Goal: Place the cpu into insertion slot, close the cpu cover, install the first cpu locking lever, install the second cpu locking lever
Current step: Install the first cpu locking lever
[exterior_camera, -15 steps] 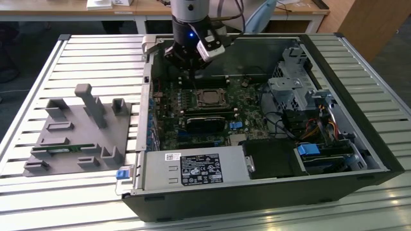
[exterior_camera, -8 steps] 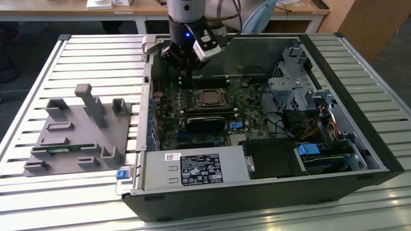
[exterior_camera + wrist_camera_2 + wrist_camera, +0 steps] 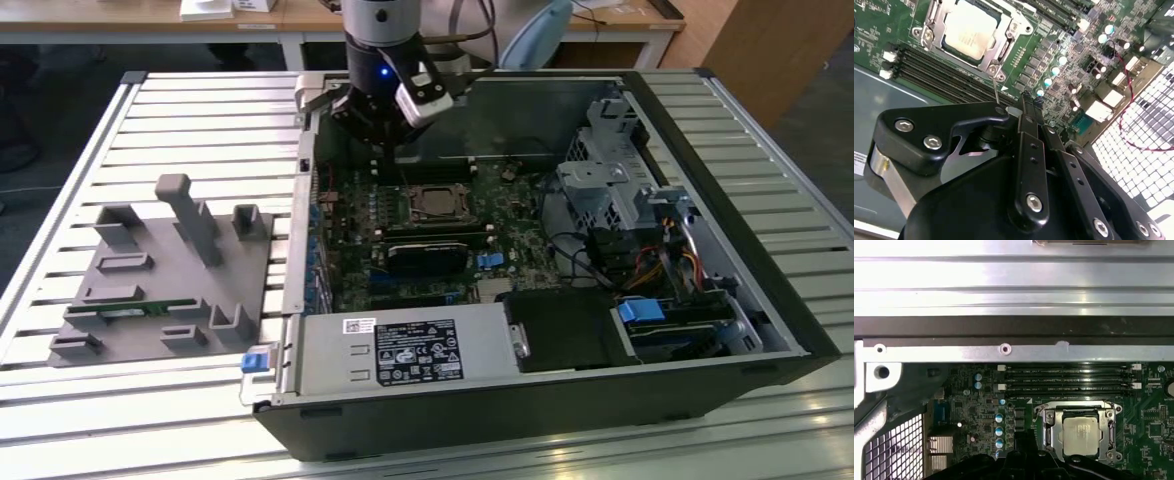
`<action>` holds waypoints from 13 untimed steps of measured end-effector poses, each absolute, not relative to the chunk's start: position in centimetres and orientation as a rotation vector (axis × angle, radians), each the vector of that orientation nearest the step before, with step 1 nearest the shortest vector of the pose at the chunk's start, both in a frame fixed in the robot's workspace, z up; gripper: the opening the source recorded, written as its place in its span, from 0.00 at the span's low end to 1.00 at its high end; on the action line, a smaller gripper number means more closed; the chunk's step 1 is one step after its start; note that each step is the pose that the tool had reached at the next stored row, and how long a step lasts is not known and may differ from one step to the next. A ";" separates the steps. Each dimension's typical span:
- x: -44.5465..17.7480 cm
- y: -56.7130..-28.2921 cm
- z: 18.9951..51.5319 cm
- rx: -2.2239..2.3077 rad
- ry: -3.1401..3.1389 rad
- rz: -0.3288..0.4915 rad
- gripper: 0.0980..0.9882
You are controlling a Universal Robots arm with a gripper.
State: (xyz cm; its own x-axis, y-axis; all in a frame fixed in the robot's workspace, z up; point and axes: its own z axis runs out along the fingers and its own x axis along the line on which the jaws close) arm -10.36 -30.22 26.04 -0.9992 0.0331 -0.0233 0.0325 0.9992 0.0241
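In the second wrist view the gripper (image 3: 1027, 106) hangs just above the green circuit board (image 3: 884, 25), and it is closed and has hold of nothing. The cpu (image 3: 971, 27) already lies flat in the insertion slot (image 3: 1076, 406), its dull silver top showing through the window of the cpu cover (image 3: 1054, 437), which appears to be folded down over it. In the exterior view the socket lies nearer than the gripper and a little to the exterior view's right, so the work sits just ahead of the tip, not under it. 1 thin metal rod (image 3: 996, 90) rises from the socket's nearest corner almost to the gripper's tip. I judge it to be a locking lever not yet latched, its long axis pointing steeply up from the board. Contact between rod and gripper cannot be made out. The long memory slots (image 3: 1069, 381) run parallel to 1 socket edge, close beside it. The computer case (image 3: 534, 420) walls the board in on all sides, leaving approach mainly from above. The case rests on a slatted metal table (image 3: 200, 110), with a grey fixture (image 3: 160, 275) close beside it at the exterior view's left.
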 end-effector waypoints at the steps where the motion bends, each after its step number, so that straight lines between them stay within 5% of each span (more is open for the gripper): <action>1: -10.4 -30.1 26.0 0.051 3.117 0.037 0.02; 13: -10.5 -28.9 25.5 0.051 3.117 0.038 0.02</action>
State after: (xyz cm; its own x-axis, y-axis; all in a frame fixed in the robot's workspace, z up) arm -10.52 -28.94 25.47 -0.9992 0.0330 -0.0233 0.0325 0.9992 0.0245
